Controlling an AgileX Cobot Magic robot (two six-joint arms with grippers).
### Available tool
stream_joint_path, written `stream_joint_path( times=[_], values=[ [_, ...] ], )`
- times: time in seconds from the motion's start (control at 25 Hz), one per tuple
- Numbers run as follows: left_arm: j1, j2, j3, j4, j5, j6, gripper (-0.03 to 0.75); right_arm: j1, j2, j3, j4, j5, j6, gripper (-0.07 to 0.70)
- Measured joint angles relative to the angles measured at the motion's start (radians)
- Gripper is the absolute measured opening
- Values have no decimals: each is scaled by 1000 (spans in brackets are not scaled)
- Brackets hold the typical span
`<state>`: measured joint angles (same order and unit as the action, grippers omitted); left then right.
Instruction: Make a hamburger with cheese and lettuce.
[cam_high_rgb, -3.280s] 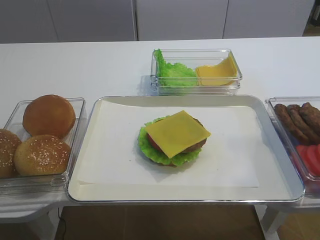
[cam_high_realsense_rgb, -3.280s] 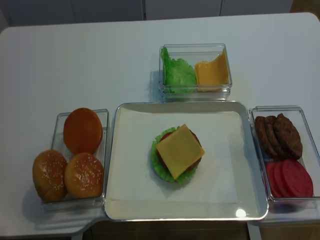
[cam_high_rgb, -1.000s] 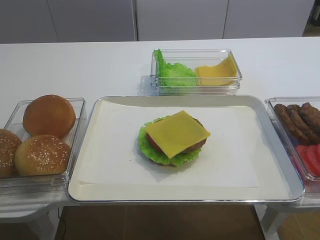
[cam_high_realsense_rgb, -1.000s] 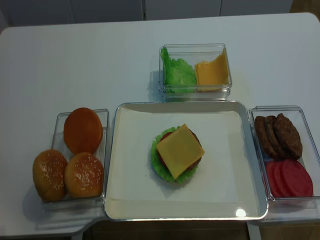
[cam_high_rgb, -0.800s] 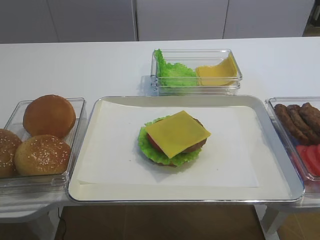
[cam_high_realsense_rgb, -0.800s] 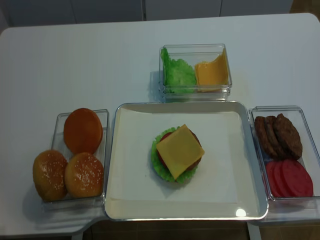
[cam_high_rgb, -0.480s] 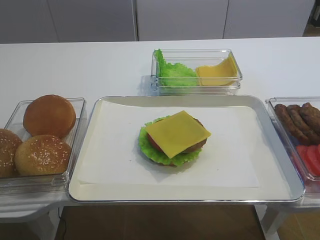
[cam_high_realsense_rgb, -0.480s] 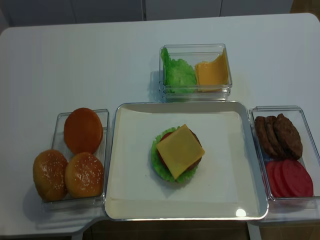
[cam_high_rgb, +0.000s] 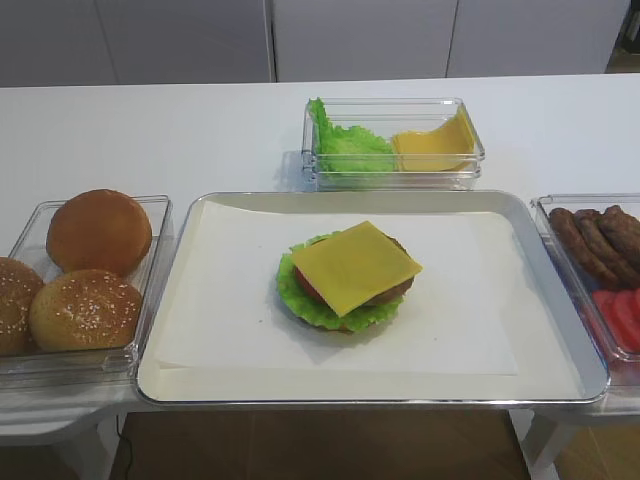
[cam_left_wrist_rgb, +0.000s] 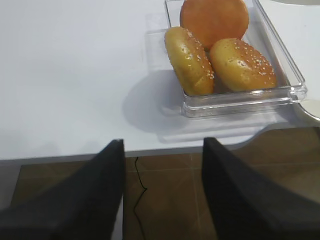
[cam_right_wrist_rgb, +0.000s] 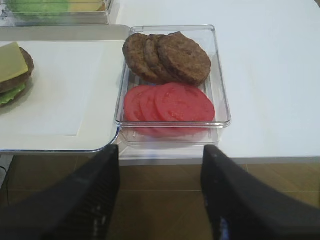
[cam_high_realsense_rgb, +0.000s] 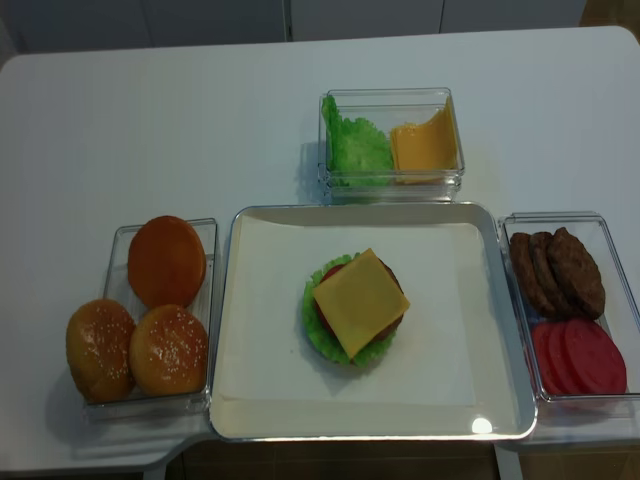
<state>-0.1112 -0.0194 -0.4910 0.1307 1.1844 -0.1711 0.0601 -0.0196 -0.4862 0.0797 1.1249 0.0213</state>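
The hamburger (cam_high_rgb: 340, 305) (cam_high_realsense_rgb: 322, 330) sits in the middle of the paper-lined metal tray (cam_high_rgb: 200, 300) (cam_high_realsense_rgb: 250, 390): green leaf, red tomato, brown patty. The square yellow cheese (cam_high_rgb: 354, 266) (cam_high_realsense_rgb: 359, 302) lies flat on top of it. Its edge also shows in the right wrist view (cam_right_wrist_rgb: 10, 62). My right gripper (cam_right_wrist_rgb: 160, 200) is open and empty, above table height, just off the front edge in front of the patty box. My left gripper (cam_left_wrist_rgb: 162, 195) is open and empty, above table height, just off the front edge near the bun box. Neither gripper shows in the exterior views.
A clear box (cam_high_rgb: 455, 175) (cam_high_realsense_rgb: 455, 180) behind the tray holds lettuce and curled cheese slices. A box of buns (cam_high_rgb: 150, 320) (cam_high_realsense_rgb: 210, 300) (cam_left_wrist_rgb: 292, 85) stands left. A box of patties and tomato slices (cam_high_rgb: 545, 215) (cam_high_realsense_rgb: 520, 215) (cam_right_wrist_rgb: 220, 75) stands right.
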Motion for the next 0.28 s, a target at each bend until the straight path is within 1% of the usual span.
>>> stream_joint_path(
  times=[0.28],
  values=[
    [0,0,0,0,0,0,370,0,0,0,0,0,0,398]
  ],
)
